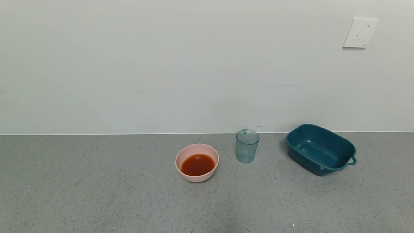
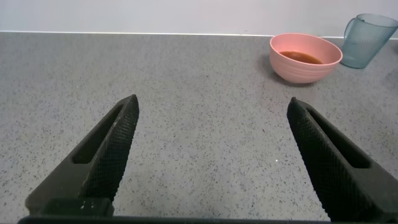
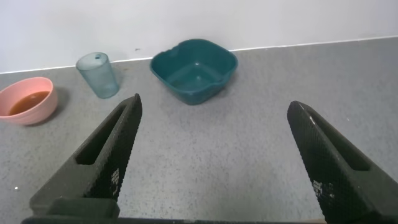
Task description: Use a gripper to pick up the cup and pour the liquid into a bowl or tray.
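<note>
The pale teal cup (image 1: 247,146) stands upright on the grey counter near the wall and looks empty. It also shows in the left wrist view (image 2: 369,40) and the right wrist view (image 3: 98,74). The pink bowl (image 1: 197,148) sits to its left and holds reddish-brown liquid (image 1: 198,164); the bowl shows in the left wrist view (image 2: 305,65) and the right wrist view (image 3: 45,109) too. My left gripper (image 2: 211,106) is open and empty, well short of the bowl. My right gripper (image 3: 212,107) is open and empty, short of the cup. Neither gripper shows in the head view.
A dark teal oblong tub with handles (image 1: 320,149) stands right of the cup, empty; it shows in the right wrist view (image 3: 194,70) too. A white wall runs behind the counter, with a socket (image 1: 359,33) at the upper right.
</note>
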You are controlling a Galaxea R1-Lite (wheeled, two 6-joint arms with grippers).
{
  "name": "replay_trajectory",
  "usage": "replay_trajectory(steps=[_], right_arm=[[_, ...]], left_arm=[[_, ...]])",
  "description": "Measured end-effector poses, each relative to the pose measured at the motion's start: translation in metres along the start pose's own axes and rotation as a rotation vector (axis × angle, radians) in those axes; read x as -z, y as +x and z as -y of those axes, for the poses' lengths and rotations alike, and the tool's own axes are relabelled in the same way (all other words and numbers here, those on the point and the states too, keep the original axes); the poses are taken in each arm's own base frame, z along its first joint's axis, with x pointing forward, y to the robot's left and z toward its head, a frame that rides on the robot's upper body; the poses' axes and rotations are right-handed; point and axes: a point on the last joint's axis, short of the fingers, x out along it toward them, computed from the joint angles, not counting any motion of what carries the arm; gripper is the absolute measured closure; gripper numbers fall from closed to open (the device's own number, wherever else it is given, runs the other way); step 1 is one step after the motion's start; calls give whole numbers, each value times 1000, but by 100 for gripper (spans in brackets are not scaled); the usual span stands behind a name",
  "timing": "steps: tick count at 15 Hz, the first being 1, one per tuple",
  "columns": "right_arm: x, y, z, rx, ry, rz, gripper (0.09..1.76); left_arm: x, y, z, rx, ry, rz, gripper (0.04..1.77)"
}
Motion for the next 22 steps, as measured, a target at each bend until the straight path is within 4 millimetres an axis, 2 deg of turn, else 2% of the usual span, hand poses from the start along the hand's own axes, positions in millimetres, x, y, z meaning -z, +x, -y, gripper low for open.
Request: replay_trajectory(steps=[4, 9, 13, 18, 22], right_arm=[[20, -22, -4, -30, -30, 76, 15], [55, -29, -1, -71, -35, 112, 15], [83, -9, 0, -79, -31, 184, 15], [129, 18, 2, -89, -70, 108, 15], [144, 24, 3, -95, -101, 59, 15]], left_arm=[[0, 0, 0, 0, 0, 0, 9], [0, 0, 0, 0, 0, 0, 9], [0, 0, 0, 0, 0, 0, 9], [0, 0, 0, 0, 0, 0, 9], [0, 0, 0, 0, 0, 0, 9]])
